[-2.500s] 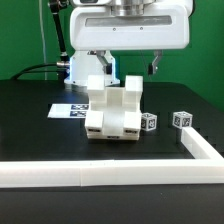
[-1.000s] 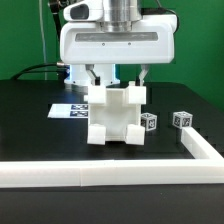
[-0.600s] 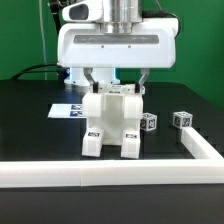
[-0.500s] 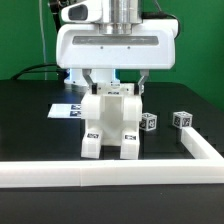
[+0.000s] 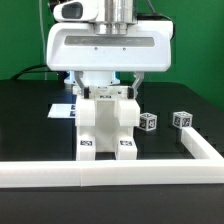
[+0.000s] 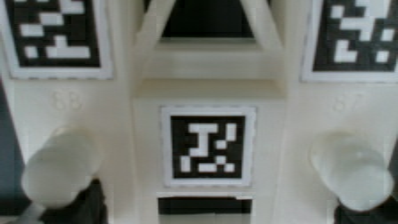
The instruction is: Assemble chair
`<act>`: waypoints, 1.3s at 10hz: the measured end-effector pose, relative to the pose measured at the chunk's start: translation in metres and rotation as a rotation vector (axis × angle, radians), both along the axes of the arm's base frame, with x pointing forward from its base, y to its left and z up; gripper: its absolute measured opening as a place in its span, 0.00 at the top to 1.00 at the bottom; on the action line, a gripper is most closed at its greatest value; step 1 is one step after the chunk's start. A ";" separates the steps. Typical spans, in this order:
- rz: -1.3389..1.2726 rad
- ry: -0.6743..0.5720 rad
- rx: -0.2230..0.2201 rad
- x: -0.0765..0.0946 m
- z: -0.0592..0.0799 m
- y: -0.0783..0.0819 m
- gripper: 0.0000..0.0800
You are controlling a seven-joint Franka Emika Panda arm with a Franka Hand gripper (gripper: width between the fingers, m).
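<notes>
1. exterior view: chair stands upright on the table at mid-scene. its two front feet point to 6 o'clock, right up against the rail.
2. gripper hangs straight above the chair with jaws spread wide. fingers come down at 9 and 3 o'clock of the chair's upper part. nothing looks clamped; whether a pad brushes the plastic cannot be told.
3. two cubes sit at 3 o'clock of the chair, the nearer one just beside it. marker board lies at 10 o'clock, partly hidden behind the chair.
4. wrist view: the chair fills the frame, with a tag in the centre. pale, blurred fingers show one on each flank of that tag. the view is too close and soft to judge contact.
5. risk a: the chair looks tall on small feet. if the gripper comes down or closes off-centre, one finger meets it first. that could tip it or press it against the rail at 6 o'clock.
6. risk b: a pinch on the upper part alone sits high on smooth plastic. the chair may twist or slip in the jaws once lifted.
7. risk c: any shove toward 3 o'clock would knock the nearer cube out of place.
</notes>
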State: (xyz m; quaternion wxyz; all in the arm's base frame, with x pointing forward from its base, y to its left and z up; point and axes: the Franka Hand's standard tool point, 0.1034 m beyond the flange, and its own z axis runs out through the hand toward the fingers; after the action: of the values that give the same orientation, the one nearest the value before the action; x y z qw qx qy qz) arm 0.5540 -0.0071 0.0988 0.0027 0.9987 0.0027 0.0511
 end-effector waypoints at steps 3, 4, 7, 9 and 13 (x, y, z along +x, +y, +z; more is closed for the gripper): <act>-0.043 0.008 0.013 0.000 0.007 0.010 0.19; -0.070 0.017 0.020 0.001 0.016 0.016 0.19; -0.156 0.012 0.051 -0.003 0.044 0.029 0.19; -0.263 0.024 0.084 -0.031 0.051 0.046 0.19; -0.328 0.040 0.099 -0.048 0.045 0.071 0.19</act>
State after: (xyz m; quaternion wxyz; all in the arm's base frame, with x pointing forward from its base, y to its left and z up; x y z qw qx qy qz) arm 0.5063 0.0640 0.1435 -0.0381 0.9855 -0.1627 0.0300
